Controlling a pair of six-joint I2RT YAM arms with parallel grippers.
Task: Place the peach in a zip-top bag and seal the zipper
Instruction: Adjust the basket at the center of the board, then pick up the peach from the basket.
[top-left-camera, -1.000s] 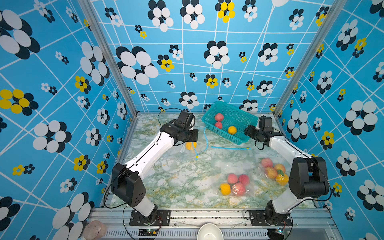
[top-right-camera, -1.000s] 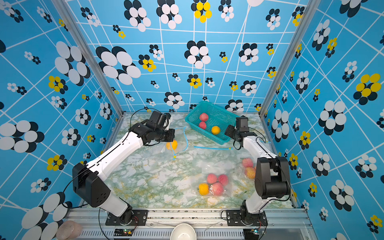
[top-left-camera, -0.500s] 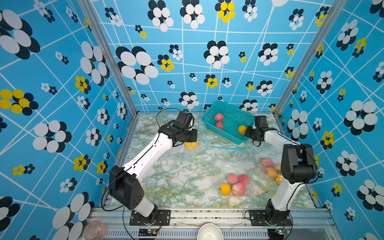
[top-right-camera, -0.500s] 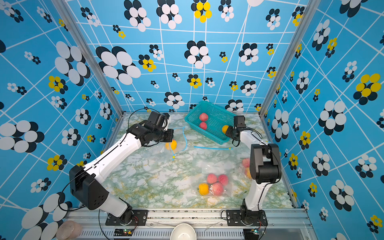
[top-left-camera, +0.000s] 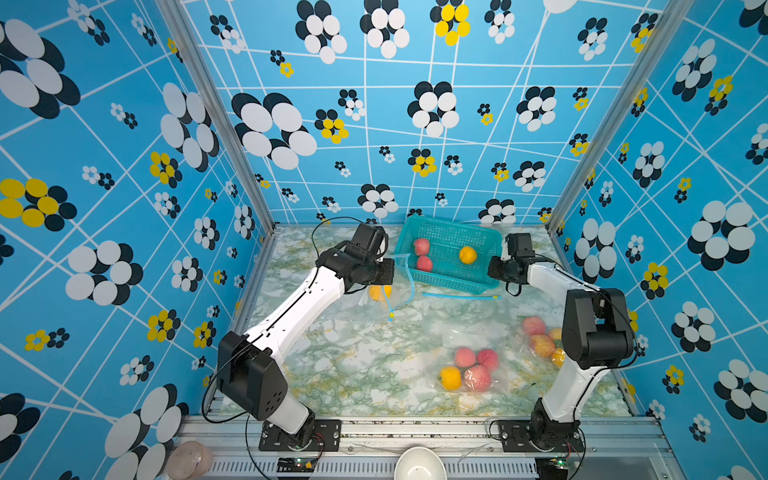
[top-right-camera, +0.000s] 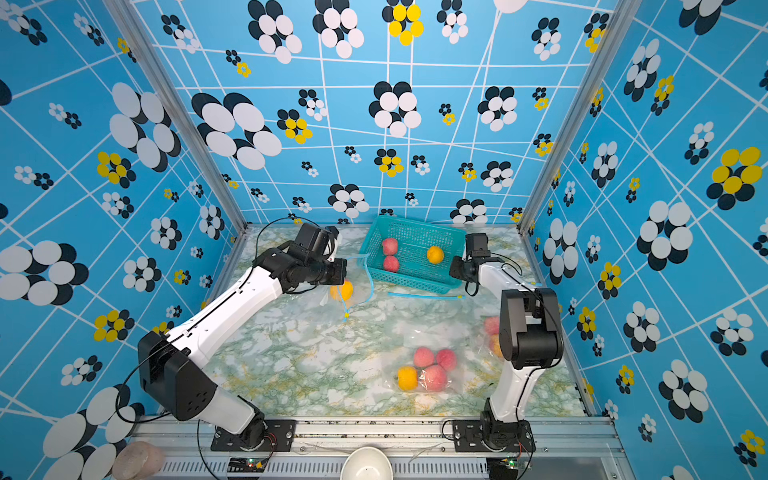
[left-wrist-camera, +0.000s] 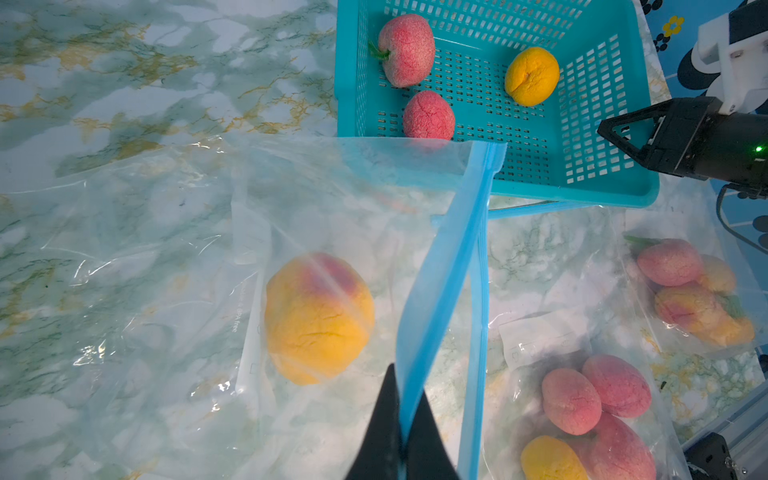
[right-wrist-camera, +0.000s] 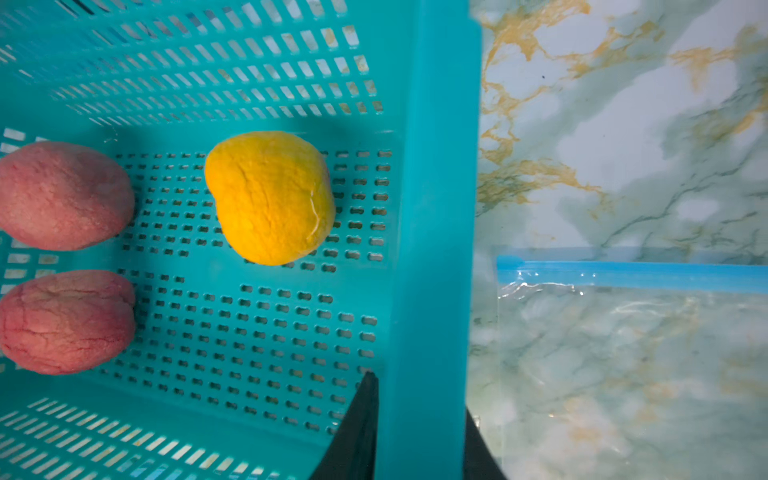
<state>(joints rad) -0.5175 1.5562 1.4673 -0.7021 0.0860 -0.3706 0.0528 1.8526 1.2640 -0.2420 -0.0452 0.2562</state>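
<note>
Left jaws are pinched tight on the blue zipper strip (left-wrist-camera: 440, 266) of the zip-top bag (left-wrist-camera: 332, 199), yellow peach (left-wrist-camera: 318, 318) already sitting inside on the surface (left-wrist-camera: 124, 62). Right jaws clamp the basket (right-wrist-camera: 428, 208) wall. Bagging looks unfinished; next I'd guess right drops the basket and grasps the yellow peach in it.

Recorded: basket (top-left-camera: 451, 232), teal, perforated; bagged peach (left-wrist-camera: 318, 318), yellow-orange, red-blushed; zip-top bag (left-wrist-camera: 332, 199), clear, blue-edged; tabletop (top-left-camera: 353, 357), white marble veined green and gold.

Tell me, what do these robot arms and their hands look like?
The left arm and right arm have smooth white shells, chunky black joints and thin black cables looping outside. The left hand and right hand end in two pointed black fingers each.
</note>
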